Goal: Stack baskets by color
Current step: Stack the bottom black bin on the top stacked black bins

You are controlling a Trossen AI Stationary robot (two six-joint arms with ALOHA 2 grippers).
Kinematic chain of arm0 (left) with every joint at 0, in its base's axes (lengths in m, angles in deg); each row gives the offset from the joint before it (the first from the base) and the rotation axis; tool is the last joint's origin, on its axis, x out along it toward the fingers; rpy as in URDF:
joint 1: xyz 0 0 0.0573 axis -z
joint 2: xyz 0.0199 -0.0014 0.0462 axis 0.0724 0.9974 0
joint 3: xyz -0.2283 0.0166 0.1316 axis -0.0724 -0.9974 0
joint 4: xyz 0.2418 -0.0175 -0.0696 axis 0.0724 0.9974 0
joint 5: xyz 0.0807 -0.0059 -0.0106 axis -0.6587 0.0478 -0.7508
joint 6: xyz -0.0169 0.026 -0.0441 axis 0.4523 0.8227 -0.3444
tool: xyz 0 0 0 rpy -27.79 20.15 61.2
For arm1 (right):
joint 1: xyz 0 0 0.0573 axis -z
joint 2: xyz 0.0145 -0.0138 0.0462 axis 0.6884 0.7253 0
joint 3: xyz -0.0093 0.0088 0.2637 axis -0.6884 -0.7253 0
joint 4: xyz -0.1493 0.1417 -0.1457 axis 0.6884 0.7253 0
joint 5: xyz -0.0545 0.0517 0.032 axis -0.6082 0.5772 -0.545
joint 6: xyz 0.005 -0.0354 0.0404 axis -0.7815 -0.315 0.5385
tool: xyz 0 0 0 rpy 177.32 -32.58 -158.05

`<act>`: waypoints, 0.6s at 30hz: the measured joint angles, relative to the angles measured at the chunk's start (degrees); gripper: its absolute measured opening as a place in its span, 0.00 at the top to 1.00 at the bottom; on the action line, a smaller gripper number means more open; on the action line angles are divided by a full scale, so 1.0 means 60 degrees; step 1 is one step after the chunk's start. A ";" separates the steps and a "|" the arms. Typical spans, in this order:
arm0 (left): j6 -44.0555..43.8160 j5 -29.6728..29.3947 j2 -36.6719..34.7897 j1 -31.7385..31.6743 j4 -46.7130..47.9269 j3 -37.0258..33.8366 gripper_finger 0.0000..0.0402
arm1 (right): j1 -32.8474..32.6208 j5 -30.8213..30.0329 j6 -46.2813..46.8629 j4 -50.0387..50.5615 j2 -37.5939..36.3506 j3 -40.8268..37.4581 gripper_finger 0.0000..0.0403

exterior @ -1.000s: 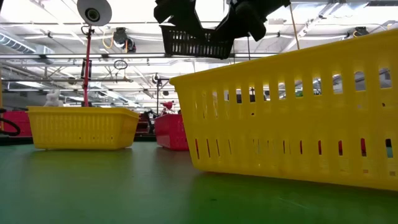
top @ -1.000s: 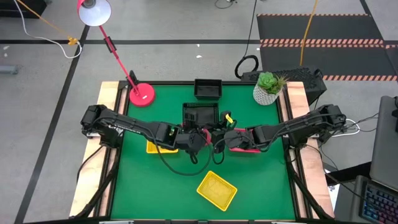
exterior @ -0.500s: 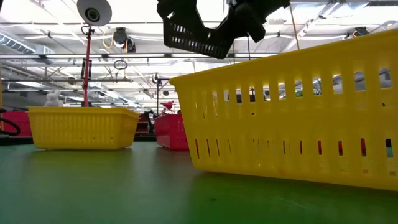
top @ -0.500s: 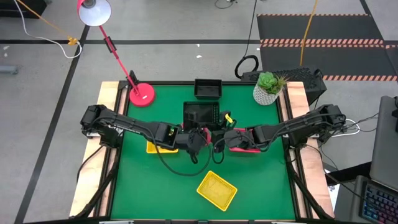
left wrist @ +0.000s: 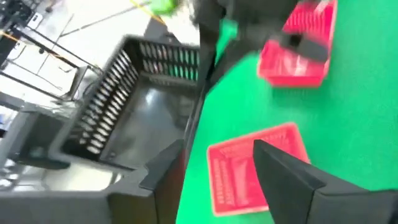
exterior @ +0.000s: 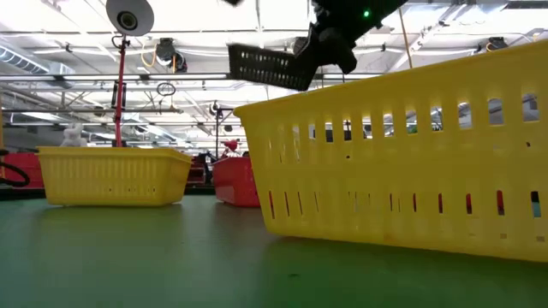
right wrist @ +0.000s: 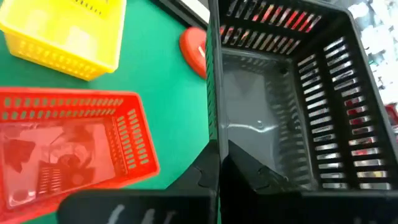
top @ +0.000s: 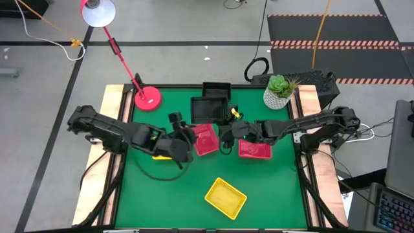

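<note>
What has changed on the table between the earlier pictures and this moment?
The left hand let go of the black perforated plastic basket and drew back toward its own side, uncovering a red perforated plastic basket. The right hand, shut on the black basket's rim, now carries it alone, toward the far edge. The yellow perforated plastic basket near the front, the white plant pot and the red lamp base stayed put.

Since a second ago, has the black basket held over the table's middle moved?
Yes. The held black basket, gripped by the right pincer, has shifted toward the far black basket at the table's far edge.
</note>
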 joint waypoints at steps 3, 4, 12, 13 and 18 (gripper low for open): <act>-0.0472 -0.0425 -0.0595 0.0286 0.0561 -0.0187 0.59 | 0.0506 0.0482 0.0000 0.0116 -0.0001 0.0000 0.99; -0.0517 -0.0626 -0.0761 0.0334 0.0598 -0.0300 0.62 | 0.0708 0.0644 -0.0003 0.0156 -0.0001 0.0000 0.99; -0.0484 -0.1160 -0.2973 0.0127 0.0076 -0.2475 0.78 | 0.2754 0.2501 0.0239 0.0225 -0.0001 0.0000 0.99; -0.0435 -0.1159 -0.3259 0.0025 -0.0188 -0.2767 0.79 | 0.3008 0.2757 0.0310 0.0239 -0.0001 0.0000 0.99; 0.0176 -0.0991 -0.4542 -0.0484 -0.1522 -0.4138 0.84 | 0.4147 0.3935 0.0501 0.0257 -0.0005 0.0000 0.99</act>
